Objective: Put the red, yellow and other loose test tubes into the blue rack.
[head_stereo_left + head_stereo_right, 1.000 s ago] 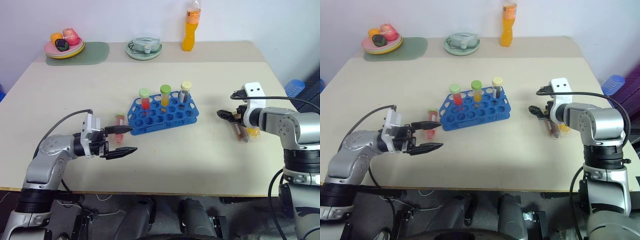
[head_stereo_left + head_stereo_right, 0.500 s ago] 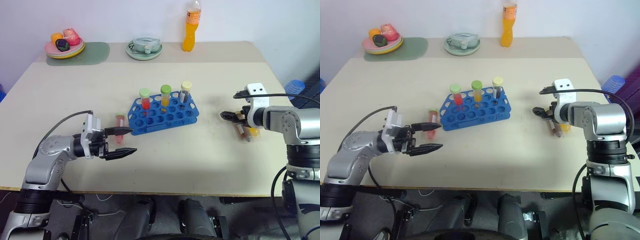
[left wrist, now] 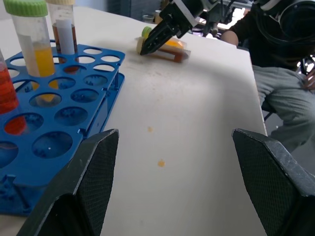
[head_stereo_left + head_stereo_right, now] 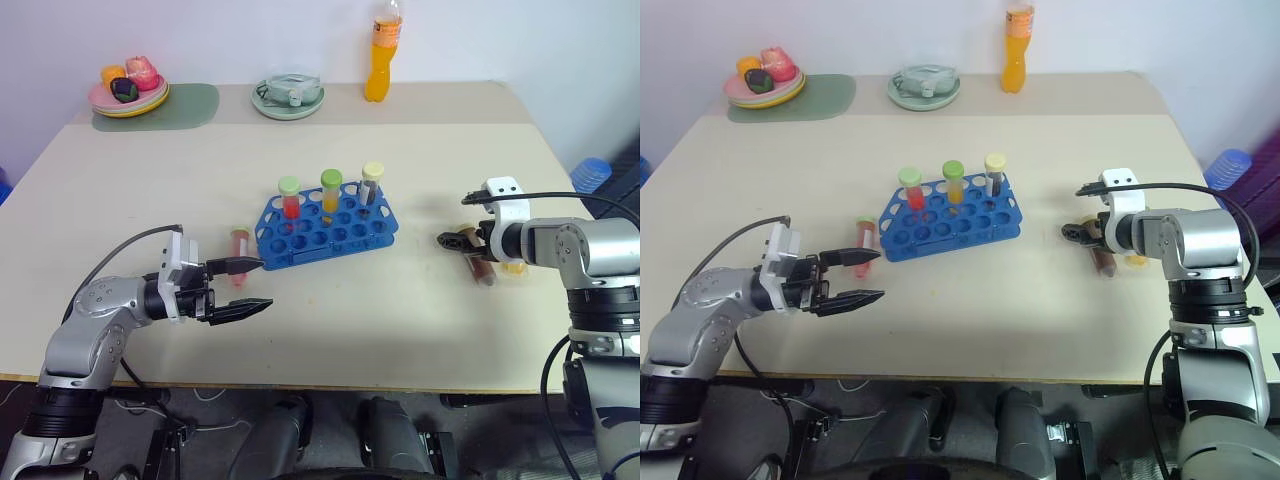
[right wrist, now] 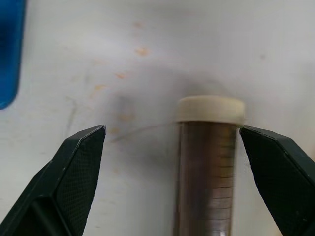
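From the head views I see the blue rack near the middle of the counter, with three capped tubes standing in its back row: a red tube, a yellow tube and a dark tube. A pink tube lies loose on the counter just beside the rack's left end. My left claw hovers near that pink tube, pointing toward the rack, fingers spread wide and holding nothing. On the right side my right claw is tipped down over a brown tube lying flat, with an orange tube lying just beside it. At the far edge sit a plate of fruit on a green mat, a bowl and an orange bottle. In the left wrist view my two black fingers stand well apart with bare counter between them; the rack lies to one side with the yellow and dark tubes upright, and across the counter the right claw's tip is down at the brown and orange tubes. A seated person shows beyond the counter's edge. In the right wrist view the fingers are wide open, and the brown tube, cream cap toward the camera's far side, lies between them, closer to one finger; I cannot tell whether it touches.
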Available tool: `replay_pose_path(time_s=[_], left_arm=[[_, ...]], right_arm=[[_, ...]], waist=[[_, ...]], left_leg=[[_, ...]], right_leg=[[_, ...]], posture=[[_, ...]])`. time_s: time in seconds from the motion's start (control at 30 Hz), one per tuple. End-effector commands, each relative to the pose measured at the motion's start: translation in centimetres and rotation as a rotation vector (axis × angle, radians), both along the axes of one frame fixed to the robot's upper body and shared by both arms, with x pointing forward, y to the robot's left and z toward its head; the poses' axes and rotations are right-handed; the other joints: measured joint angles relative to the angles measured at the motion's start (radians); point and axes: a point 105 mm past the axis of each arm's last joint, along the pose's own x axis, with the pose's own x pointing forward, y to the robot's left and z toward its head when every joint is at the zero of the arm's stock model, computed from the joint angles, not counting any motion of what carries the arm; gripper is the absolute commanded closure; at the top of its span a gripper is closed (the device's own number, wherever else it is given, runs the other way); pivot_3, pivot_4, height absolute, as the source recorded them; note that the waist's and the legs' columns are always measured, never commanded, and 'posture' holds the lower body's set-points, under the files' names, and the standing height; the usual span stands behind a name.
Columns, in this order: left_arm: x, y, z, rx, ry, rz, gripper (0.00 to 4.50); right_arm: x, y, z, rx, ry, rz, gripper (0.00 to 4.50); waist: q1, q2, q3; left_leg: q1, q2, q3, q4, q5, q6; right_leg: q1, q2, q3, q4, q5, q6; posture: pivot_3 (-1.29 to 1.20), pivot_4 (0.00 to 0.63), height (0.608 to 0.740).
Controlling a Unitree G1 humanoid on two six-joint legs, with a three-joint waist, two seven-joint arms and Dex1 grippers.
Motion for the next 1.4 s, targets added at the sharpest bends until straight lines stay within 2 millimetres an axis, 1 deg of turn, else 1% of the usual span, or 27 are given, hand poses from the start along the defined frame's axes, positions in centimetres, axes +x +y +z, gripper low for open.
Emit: replay_pose_path(time_s=[0.03,0.2,0.33,0.43,0.53,0.57,0.6,0.73,0.83,0.9,0.97,1.0,1.07,1.13,1.17,1.23,1.27,1.3,1.4], left_arm=[[-0.1,0.0,1.1,-0.005,-0.044,-0.007,0.75],[0.0,-0.1,1.2,-0.004,-0.046,-0.013,0.75],[-0.1,-0.2,1.1,-0.004,-0.043,-0.017,0.75],[-0.1,-0.3,1.1,-0.006,-0.041,-0.019,0.69],[-0.2,-0.3,1.1,-0.007,-0.038,-0.018,0.69],[-0.2,-0.3,1.1,-0.006,-0.037,-0.018,0.69],[-0.2,-0.3,1.1,-0.006,-0.036,-0.017,0.69],[-0.2,-0.2,1.0,-0.006,-0.036,-0.016,0.69],[-0.2,-0.1,1.0,-0.006,-0.036,-0.01,0.69],[-0.1,0.0,1.0,-0.008,-0.036,0.0,0.69],[0.1,0.2,1.0,-0.021,-0.032,0.021,0.69],[0.2,0.3,1.0,-0.025,-0.031,0.028,0.69],[0.2,0.5,0.9,-0.023,-0.028,0.037,0.69],[0.3,0.6,0.8,-0.027,-0.026,0.048,0.69],[0.3,0.6,0.7,-0.026,-0.025,0.051,0.69],[0.4,0.5,0.5,-0.026,-0.026,0.059,0.69],[0.5,0.5,0.5,-0.027,-0.027,0.063,0.69],[0.6,0.5,0.5,-0.031,-0.029,0.07,0.69],[1.0,0.2,0.5,-0.047,-0.035,0.089,0.69]], right_arm=[[0.0,0.2,0.8,-0.019,-0.025,0.02,0.0],[-0.7,-0.2,0.1,-0.078,0.035,0.053,0.0],[-1.2,0.2,-0.3,-0.104,0.066,0.099,0.0],[-1.5,0.6,-0.5,-0.115,0.076,0.133,0.92],[-1.5,1.2,-0.4,-0.114,0.077,0.161,2.37],[-1.5,1.4,-0.3,-0.111,0.076,0.169,2.97],[-1.5,1.6,-0.2,-0.11,0.075,0.183,3.4],[-1.7,2.4,0.3,-0.106,0.068,0.229,3.4],[-1.9,3.5,1.3,-0.079,0.048,0.29,3.4],[-2.2,5.2,2.7,-0.02,-0.016,0.379,3.4],[-3.2,7.6,4.6,0.089,-0.089,0.512,3.4],[-3.6,8.2,5.1,0.116,-0.11,0.551,3.4],[-4.9,10.9,7.0,0.24,-0.254,0.701,3.4],[-5.8,12.2,8.0,0.299,-0.35,0.776,3.4],[-5.8,12.8,8.4,0.315,-0.43,0.792,3.4],[-5.3,13.8,8.8,0.334,-0.597,0.784,3.4],[-5.2,14.0,8.9,0.339,-0.647,0.777,3.4],[-4.7,14.3,8.8,0.321,-0.734,0.762,3.4],[-2.9,14.7,7.4,0.256,-0.882,0.668,3.4]], waist=[[0.0,0.0,0.0],[0.0,0.0,0.0],[0.0,0.0,0.0],[-0.001,0.0,0.0],[-0.001,0.0,0.0],[0.0,0.0,0.0],[0.0,0.0,0.0],[-0.001,0.0,0.0],[0.0,0.0,0.0],[0.0,0.0,0.0],[0.0,0.0,0.0],[0.0,0.0,0.0],[-0.001,-0.001,0.0],[0.001,0.0,0.0],[0.001,0.0,0.0],[0.001,-0.001,0.0],[0.002,-0.001,0.0],[0.002,-0.001,0.0],[0.0,-0.001,0.0]], left_leg=[[0.0,0.0,0.0,0.0,0.0,0.0],[0.0,0.0,0.0,0.0,0.0,0.0],[0.0,0.0,0.0,0.0,0.0,0.0],[0.0,0.0,0.0,0.0,0.0,0.0],[0.0,0.0,0.0,0.0,0.0,0.0],[0.0,0.0,0.0,0.0,0.0,0.0],[0.0,0.0,0.0,0.0,0.0,0.0],[0.0,0.0,0.0,0.0,0.0,0.0],[0.0,0.0,0.0,0.0,0.0,0.0],[0.0,0.0,0.0,0.0,0.0,0.0],[-0.001,0.0,0.0,0.0,0.0,0.0],[-0.002,0.0,0.0,0.0,0.0,0.0],[-0.003,0.0,0.0,0.0,0.0,0.0],[-0.003,0.0,0.0,0.0,0.0,0.0],[-0.003,0.0,0.0,0.0,0.0,0.0],[-0.003,0.0,0.0,0.0,0.0,0.001],[-0.003,0.0,0.0,0.001,0.0,0.001],[-0.003,0.0,0.0,0.002,0.0,0.001],[-0.002,0.0,0.0,0.002,0.0,0.0]], right_leg=[[0.0,0.0,0.0,0.0,0.0,0.0],[0.0,0.0,0.0,0.0,0.0,0.0],[0.0,0.0,0.0,0.0,0.0,0.0],[0.0,0.0,0.0,0.0,0.0,0.0],[0.0,0.0,0.0,0.0,0.0,0.0],[0.0,0.0,0.0,0.0,0.0,0.0],[0.0,0.0,0.0,0.0,0.0,0.0],[0.0,0.0,0.0,0.0,0.0,0.0],[0.0,0.0,0.0,0.0,0.0,0.0],[0.0,0.0,0.0,0.0,0.0,0.0],[-0.001,0.0,0.0,0.0,0.0,0.0],[-0.002,0.0,0.0,0.0,0.0,0.0],[-0.003,0.0,0.0,-0.001,0.0,0.0],[-0.002,0.0,0.0,-0.001,0.0,0.0],[-0.002,0.0,0.0,-0.001,0.0,0.0],[-0.002,0.0,0.0,-0.001,0.0,0.0],[-0.002,0.0,0.0,-0.001,0.0,0.0],[-0.001,0.0,0.0,-0.001,0.001,0.001],[-0.001,0.001,0.0,-0.001,0.001,0.001]], posture=[[0.0,0.15,0.74],[0.0,0.15,0.74],[0.0,0.15,0.74],[0.0,0.15,0.74],[0.0,0.15,0.74],[0.0,0.15,0.74],[0.0,0.15,0.74],[0.0,0.15,0.74],[0.0,0.15,0.74],[0.0,0.15,0.74],[0.0,0.15,0.74],[0.0,0.15,0.74],[0.0,0.15,0.74],[0.0,0.15,0.74],[0.0,0.15,0.74],[0.0,0.15,0.74],[0.0,0.15,0.74],[0.0,0.15,0.74],[0.0,0.15,0.74]])
